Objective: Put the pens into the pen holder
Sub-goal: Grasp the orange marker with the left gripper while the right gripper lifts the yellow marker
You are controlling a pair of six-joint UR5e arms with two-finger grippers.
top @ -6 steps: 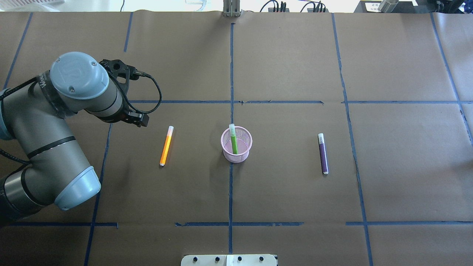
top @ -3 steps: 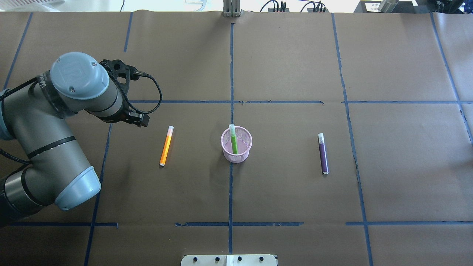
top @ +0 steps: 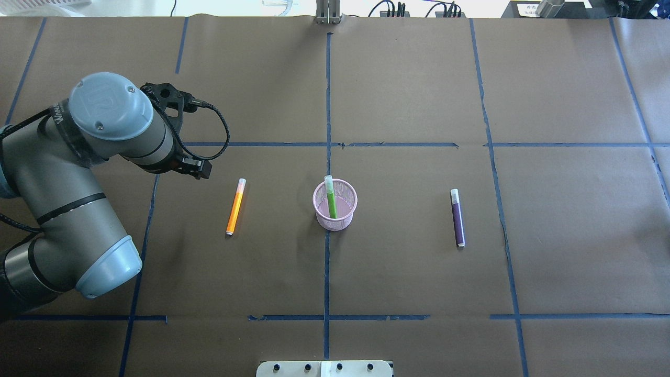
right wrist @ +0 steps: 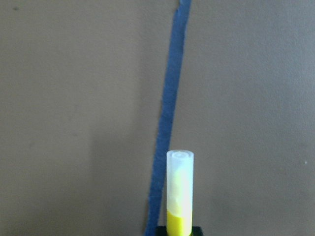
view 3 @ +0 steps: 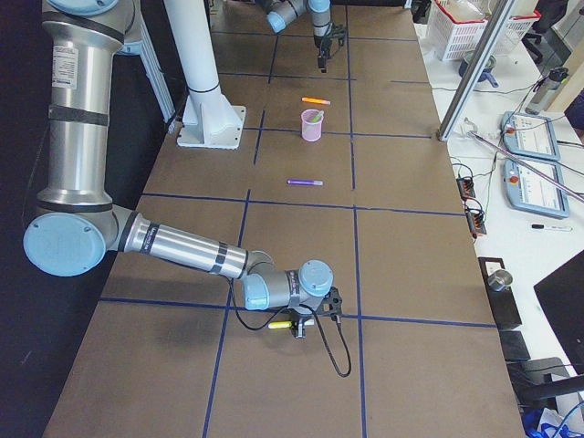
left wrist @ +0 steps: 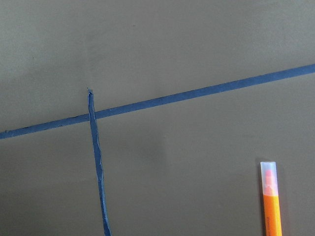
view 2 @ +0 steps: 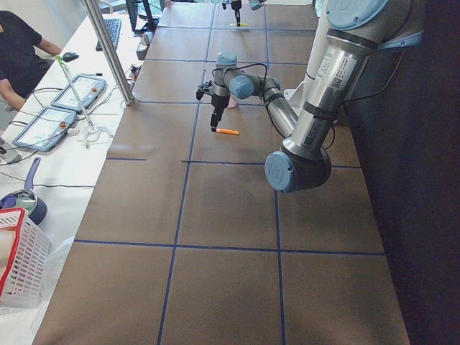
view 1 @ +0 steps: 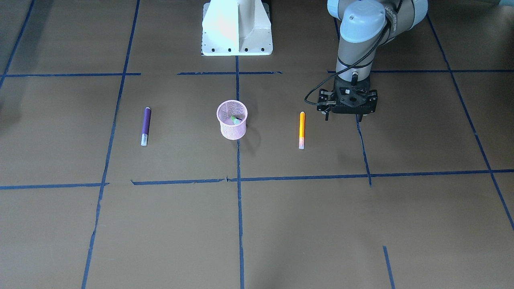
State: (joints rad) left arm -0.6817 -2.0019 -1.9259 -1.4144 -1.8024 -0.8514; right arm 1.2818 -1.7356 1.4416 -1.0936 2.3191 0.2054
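1 of 4 pens in: the green pen leans inside the pink holder mid-desk, with its pale cap end poking over the rim. The orange pen lies flat on the holder's robot-left side and the purple pen lies flat on the other side, both well apart from the holder. The step in hand, as I read it, is you picking up the yellow pen with the right arm. The left end effector hangs over the desk pointing down, beside the orange pen but not over it, on the side away from the holder. The front view shows its two fingertips apart, so it is spread and carrying nothing. The left wrist view catches only the orange pen's cap end in the lower right corner. Next move: lift the yellow pen with the right arm and carry it toward the holder, keeping the left arm still. The right end effector sits low, far off at the desk's end. Its wrist view shows a yellow pen running out of a dark block at the bottom edge, so it looks pinched on that pen.
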